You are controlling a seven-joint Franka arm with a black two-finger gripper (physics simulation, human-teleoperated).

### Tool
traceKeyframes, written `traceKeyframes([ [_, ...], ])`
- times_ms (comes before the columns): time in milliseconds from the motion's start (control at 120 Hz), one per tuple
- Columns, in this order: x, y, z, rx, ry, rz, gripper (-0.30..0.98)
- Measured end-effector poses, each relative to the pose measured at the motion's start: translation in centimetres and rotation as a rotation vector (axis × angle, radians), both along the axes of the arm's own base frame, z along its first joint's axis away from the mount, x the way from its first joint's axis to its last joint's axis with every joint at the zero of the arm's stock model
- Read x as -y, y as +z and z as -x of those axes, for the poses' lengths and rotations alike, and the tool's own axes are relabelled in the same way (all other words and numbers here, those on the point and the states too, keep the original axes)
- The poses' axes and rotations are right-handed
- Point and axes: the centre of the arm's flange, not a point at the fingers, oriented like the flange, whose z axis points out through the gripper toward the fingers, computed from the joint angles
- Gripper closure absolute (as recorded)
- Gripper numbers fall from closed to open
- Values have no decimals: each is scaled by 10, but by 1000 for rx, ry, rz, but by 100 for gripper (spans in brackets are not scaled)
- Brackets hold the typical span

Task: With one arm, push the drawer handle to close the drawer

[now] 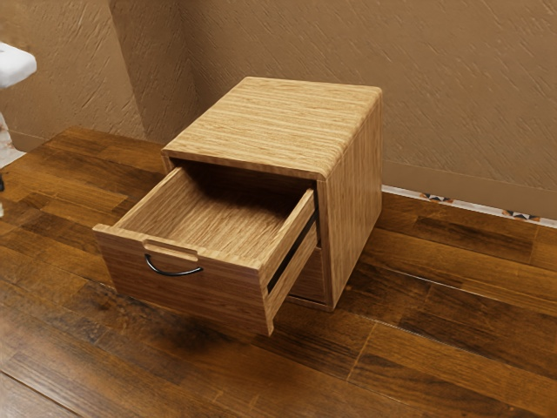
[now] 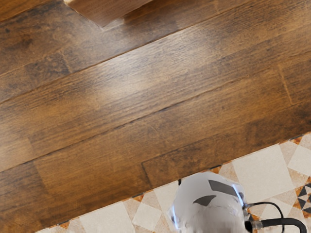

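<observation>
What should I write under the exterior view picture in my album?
A wooden cabinet with its top drawer standing open, a curved dark handle on the front.

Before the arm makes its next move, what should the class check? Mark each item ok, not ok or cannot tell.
1. Drawer open, so there is something to close: ok.
2. Handle exposed on the drawer's front: ok.
3. Drawer lined up with its opening: ok, it runs into the cabinet.
4. Cabinet upright on the floor: ok.
5. Arm at the handle: not ok, its visible part is well away.
6. Cabinet fixed against sliding: cannot tell.
</observation>
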Motion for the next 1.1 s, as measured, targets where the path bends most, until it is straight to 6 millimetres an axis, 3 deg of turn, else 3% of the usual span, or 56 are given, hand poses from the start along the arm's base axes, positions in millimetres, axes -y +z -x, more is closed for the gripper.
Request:
traceKeyframes([
  [75, 9, -39, 1, -47, 67, -2, 0],
  [267, 43, -85, -32, -95, 271, 23, 1],
  [425, 65, -136, -30, -141, 374, 73, 31],
  [600, 93, -148, -34, -99, 459, 47, 59],
  [692, 96, -160, -49, -107, 510, 46, 67],
  [875, 96, -187, -90, -133, 593, 48, 75],
  [1100, 106, -177, -105, -66, 620, 60, 77],
])
